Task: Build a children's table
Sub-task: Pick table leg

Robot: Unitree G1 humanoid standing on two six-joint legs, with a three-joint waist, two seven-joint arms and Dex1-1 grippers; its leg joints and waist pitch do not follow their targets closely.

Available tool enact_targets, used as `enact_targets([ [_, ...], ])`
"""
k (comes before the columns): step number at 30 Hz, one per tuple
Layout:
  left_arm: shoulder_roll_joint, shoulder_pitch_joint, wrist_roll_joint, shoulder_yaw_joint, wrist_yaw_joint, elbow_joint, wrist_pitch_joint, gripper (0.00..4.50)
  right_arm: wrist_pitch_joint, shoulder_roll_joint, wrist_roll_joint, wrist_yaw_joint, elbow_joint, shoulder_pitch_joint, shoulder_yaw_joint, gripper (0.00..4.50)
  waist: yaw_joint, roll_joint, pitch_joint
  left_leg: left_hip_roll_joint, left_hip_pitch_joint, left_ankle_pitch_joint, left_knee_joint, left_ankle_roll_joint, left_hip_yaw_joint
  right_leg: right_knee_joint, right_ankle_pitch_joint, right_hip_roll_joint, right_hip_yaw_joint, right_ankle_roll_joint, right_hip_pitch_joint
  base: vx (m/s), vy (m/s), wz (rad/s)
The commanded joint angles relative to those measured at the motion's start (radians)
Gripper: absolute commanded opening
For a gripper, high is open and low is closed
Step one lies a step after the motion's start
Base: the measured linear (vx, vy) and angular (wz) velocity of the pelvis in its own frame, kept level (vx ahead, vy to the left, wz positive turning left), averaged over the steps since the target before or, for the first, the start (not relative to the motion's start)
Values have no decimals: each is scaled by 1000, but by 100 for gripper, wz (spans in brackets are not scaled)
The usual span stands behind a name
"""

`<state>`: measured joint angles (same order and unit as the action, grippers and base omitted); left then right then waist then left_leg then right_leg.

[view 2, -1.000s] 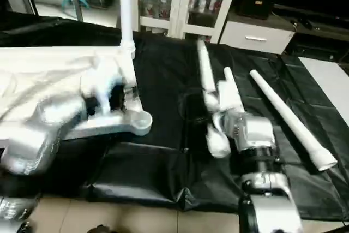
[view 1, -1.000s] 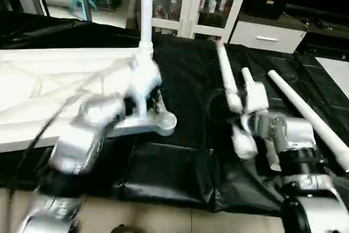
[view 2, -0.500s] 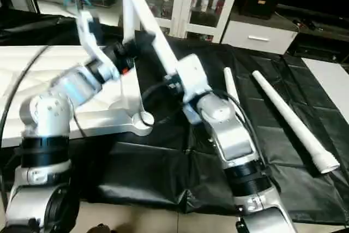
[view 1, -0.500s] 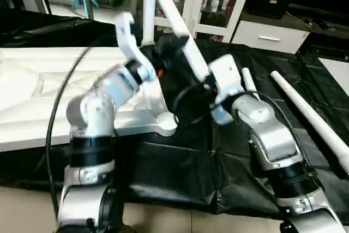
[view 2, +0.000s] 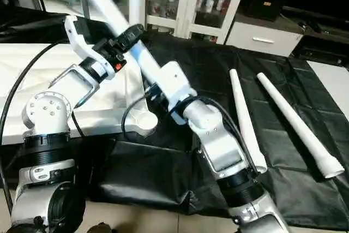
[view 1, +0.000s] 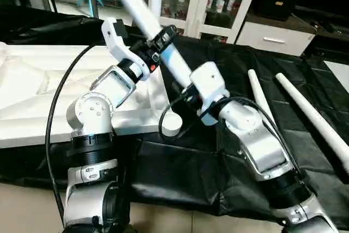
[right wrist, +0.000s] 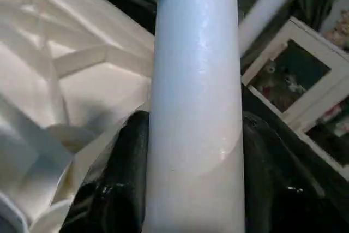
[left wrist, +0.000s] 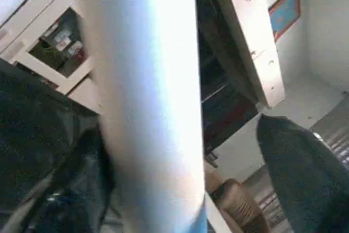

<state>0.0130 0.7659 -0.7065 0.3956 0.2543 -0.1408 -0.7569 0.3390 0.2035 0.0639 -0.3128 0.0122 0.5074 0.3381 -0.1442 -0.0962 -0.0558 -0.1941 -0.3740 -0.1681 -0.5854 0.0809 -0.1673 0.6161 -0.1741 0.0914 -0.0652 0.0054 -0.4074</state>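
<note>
Head views: my right tool (view 1: 188, 88) clamps the leg (view 1: 143, 17), tilted over the tabletop (view 1: 32, 88) corner socket (view 2: 146, 118); left tool (view 2: 126, 35) brackets it, fingers spread. Leg looks light, stiff, slick; I'd grip low near the threaded end.

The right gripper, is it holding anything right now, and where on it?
Yes. The right gripper grips a white tube leg near its lower end, a black finger on either side; the leg slants up across the left gripper.

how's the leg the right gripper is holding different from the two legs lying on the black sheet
The held leg slants up off the surface, clamped in the right gripper; the two loose legs lie flat on the black sheet, ungripped. The held one hangs over the tabletop; the others lie apart from it. All are long white tubes.
</note>
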Motion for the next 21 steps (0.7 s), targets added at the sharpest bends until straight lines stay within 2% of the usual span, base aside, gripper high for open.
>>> enact_targets([
  [1, 5, 37, -15, -3, -21, -2, -1, 400, -15, 6, 33, 3, 7, 0, 8, 181, 3, 13, 67, -22, 15, -218, 72, 74, 6, -62, -125, 41, 38, -80, 51, 0, 0, 0],
  [2, 2, 37, -15, -5, -21, -4, -5, 390, -10, 0, 32, 11, 8, 1, 1, 181, 5, 20, 68, -21, 17, -227, 72, 76, 6, -63, -117, 40, 39, -83, 49, 0, 0, 0],
  [3, 2, 33, -16, -10, -23, -3, -12, 382, -9, 0, 33, 15, 8, 1, -2, 181, 4, 23, 69, -21, 17, -227, 72, 77, 7, -61, -114, 40, 38, -85, 51, 0, 0, 0],
  [5, 8, 27, -25, -10, -35, 0, -25, 372, -12, 5, 39, 15, 7, 0, 1, 181, 4, 20, 68, -21, 18, -232, 72, 76, 6, -61, -112, 39, 38, -89, 50, 0, 0, 0],
  [6, 11, 20, -33, -13, -40, 4, -39, 363, -15, 10, 47, 15, 9, 0, 5, 181, 5, 15, 68, -22, 18, -234, 71, 76, 5, -62, -112, 39, 38, -91, 50, 0, 0, 0],
  [9, 13, 2, -36, -24, -51, 19, -58, 345, -13, 11, 51, 10, 6, -2, 4, 181, 6, 22, 68, -22, 18, -235, 71, 77, 6, -61, -112, 39, 39, -92, 50, 0, 0, 0],
  [16, 7, -5, -33, -46, -36, 23, -64, 296, -13, 12, 62, 11, 11, 1, -9, 181, 7, 20, 69, -22, 17, -231, 71, 76, 6, -61, -106, 38, 38, -93, 52, 0, 0, 0],
  [21, 2, 13, -36, -28, -57, 3, -57, 261, -16, 5, 68, 11, 15, -2, -8, 181, 7, 26, 69, -22, 19, -238, 72, 78, 7, -61, -99, 38, 38, -96, 52, 0, 0, 0],
])
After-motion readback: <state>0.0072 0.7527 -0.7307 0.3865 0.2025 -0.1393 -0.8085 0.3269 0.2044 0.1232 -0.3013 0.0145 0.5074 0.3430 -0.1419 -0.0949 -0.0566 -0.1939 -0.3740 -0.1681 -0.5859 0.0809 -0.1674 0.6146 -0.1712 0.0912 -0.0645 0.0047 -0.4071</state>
